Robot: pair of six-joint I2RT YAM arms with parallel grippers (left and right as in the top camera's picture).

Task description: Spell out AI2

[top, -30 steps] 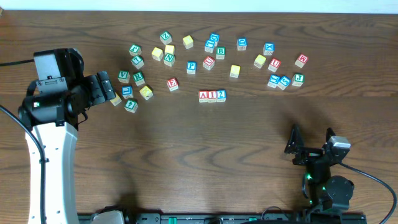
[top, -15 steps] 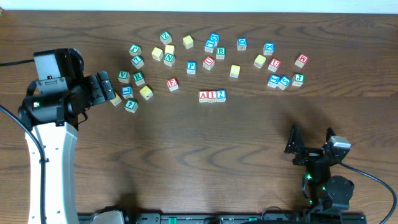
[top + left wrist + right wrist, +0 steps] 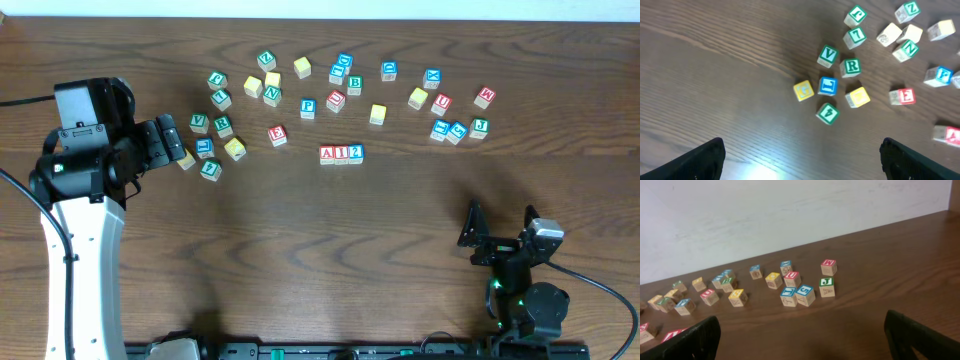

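Note:
Three blocks stand touching in a row in the overhead view: a red A block (image 3: 327, 154), a red I block (image 3: 342, 154) and a blue 2 block (image 3: 356, 153). My left gripper (image 3: 172, 147) is open and empty at the left, next to a cluster of blocks. In the left wrist view its open jaws (image 3: 801, 162) hang over bare wood. My right gripper (image 3: 487, 240) is open and empty near the front right. In the right wrist view its jaws (image 3: 802, 337) frame bare table.
Several loose letter blocks lie scattered across the far half of the table, such as P (image 3: 308, 105), B (image 3: 354, 84), U (image 3: 442, 102) and J (image 3: 480, 127). A green V (image 3: 827, 55), green R (image 3: 852, 66) and green 4 (image 3: 827, 113) sit near my left gripper.

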